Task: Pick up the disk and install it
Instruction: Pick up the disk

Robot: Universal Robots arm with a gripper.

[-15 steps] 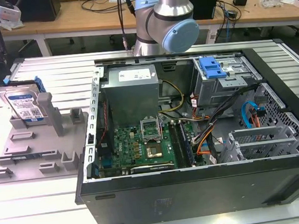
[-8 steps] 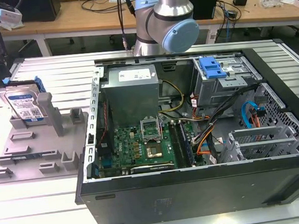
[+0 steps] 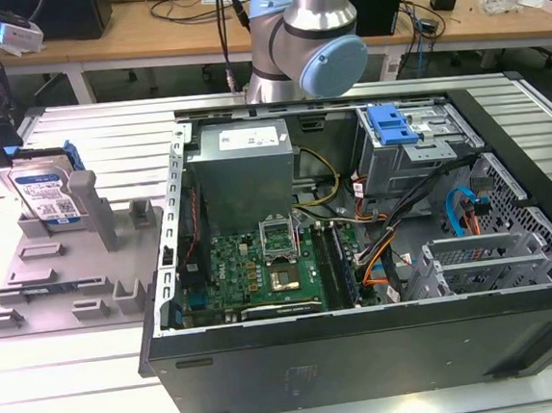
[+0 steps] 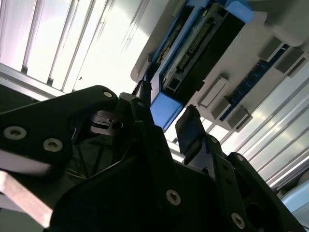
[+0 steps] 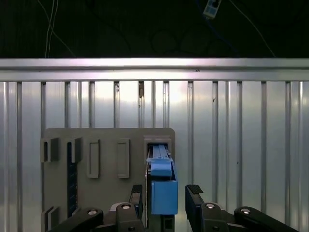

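The claw (image 5: 165, 193) straddles the disk (image 5: 162, 180), whose blue carrier frame stands on edge between the two black fingers (image 5: 194, 194) (one close beside the frame, the other with a clear gap). The disk sits in a slot of the grey fixture (image 5: 108, 145), which spreads to one side of the claw on the ribbed metal table (image 5: 241, 145) reaching beyond it.

You were working in an electronics lab, an opened computer case (image 3: 367, 363) lying on a slotted aluminium table (image 3: 69, 379), wooden desks (image 3: 144, 29) behind it cluttered with cables (image 3: 181, 6) and devices (image 3: 374, 0), a robot arm (image 3: 310, 39) alongside
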